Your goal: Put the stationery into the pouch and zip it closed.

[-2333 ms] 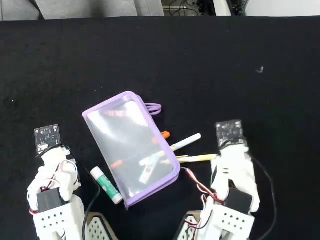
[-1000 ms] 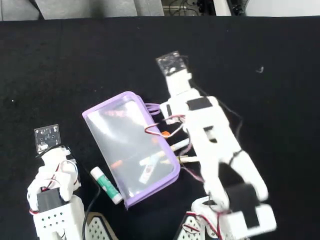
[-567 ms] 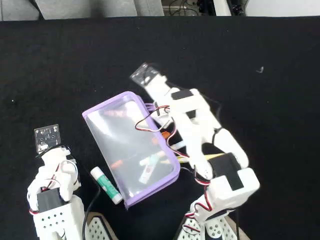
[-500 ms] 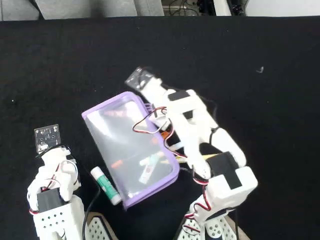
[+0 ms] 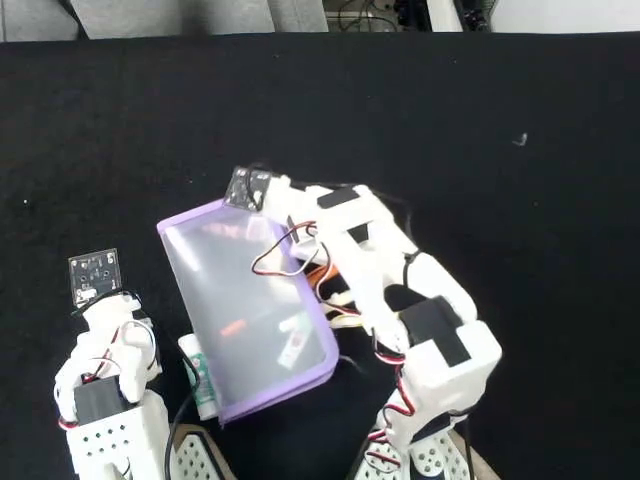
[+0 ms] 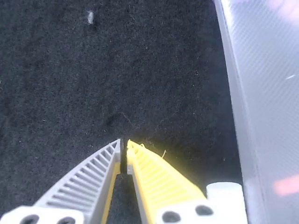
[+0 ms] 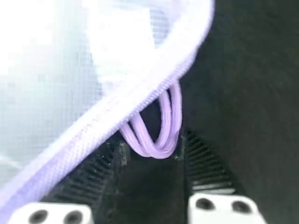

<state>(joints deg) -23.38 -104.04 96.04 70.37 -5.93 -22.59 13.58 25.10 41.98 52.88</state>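
Black felt-like table cover (image 5: 500,90), small pale speck (image 5: 519,140) on it, perhaps cables (image 5: 365,14) beyond far edge

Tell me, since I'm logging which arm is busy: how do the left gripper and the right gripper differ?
The left gripper is shut, fingertips touching; the right gripper is open. The left gripper holds nothing, above bare table; the right gripper has the purple loop of the pouch between its fingers. The left gripper's fingers are yellow and pale grey; the right gripper's are dark. Both have ribbed fingers.
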